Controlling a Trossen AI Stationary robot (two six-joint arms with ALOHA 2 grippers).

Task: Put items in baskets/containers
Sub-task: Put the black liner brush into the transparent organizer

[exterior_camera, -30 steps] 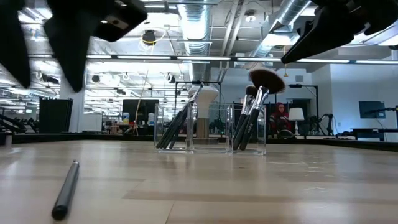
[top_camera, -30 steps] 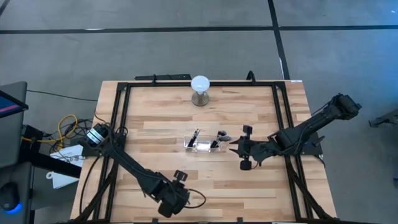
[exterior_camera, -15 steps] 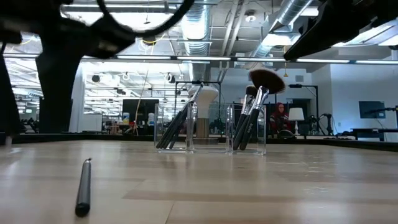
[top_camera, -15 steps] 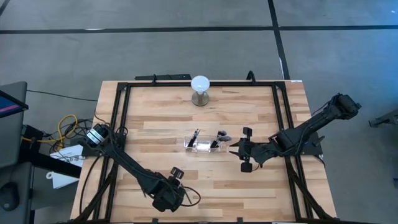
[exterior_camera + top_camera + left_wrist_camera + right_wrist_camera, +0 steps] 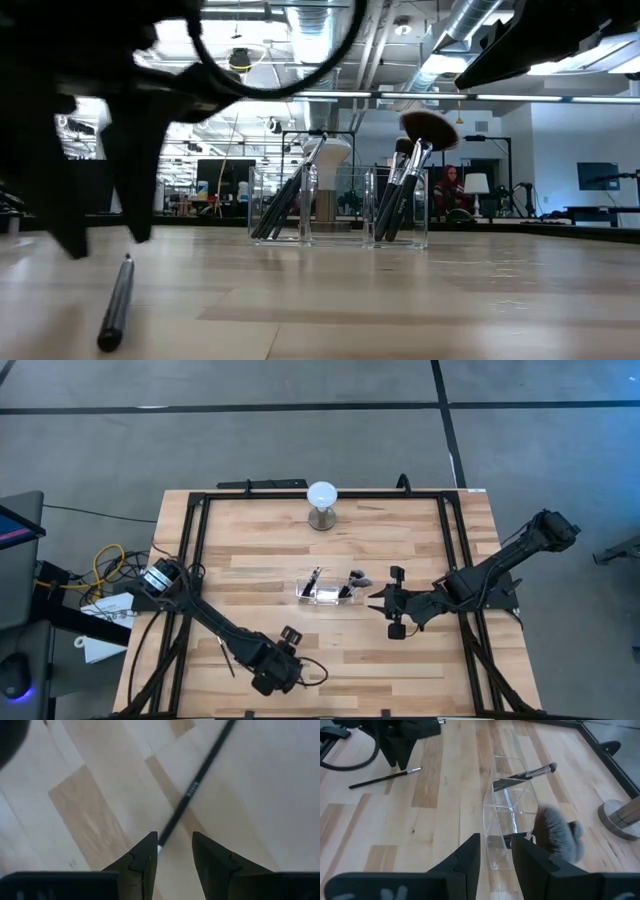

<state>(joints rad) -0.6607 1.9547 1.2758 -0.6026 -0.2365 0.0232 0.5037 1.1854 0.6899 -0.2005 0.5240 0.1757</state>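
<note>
Two slim dark brushes lie flat on the table near its near-left corner, also seen in the right wrist view [image 5: 385,777]. My left gripper [image 5: 268,672] is low over one of them, open, with its fingers either side of the brush's pale-tipped end [image 5: 160,847]. The clear holder [image 5: 325,592] stands mid-table with several brushes leaning in it, among them one with a fan head [image 5: 430,128]. My right gripper [image 5: 496,851] hovers just right of the holder [image 5: 512,805], open and empty. My left gripper comes from above with its open fingers either side of one loose brush's pale-tipped end [image 5: 161,844]. One finger [image 5: 146,854] is right beside that end, and I cannot tell whether it touches. The brush lies flat on the table.
A white globe on a metal base [image 5: 322,495] stands near the far edge. A black frame [image 5: 195,540] runs around the tabletop. Bare wood lies between the holder and the near edge. Cables and a box sit off the table's left side.
My left gripper has come down to the table and moved slightly toward the table's far edge, ending over one loose brush's far end. The brush has turned a little on the table.
</note>
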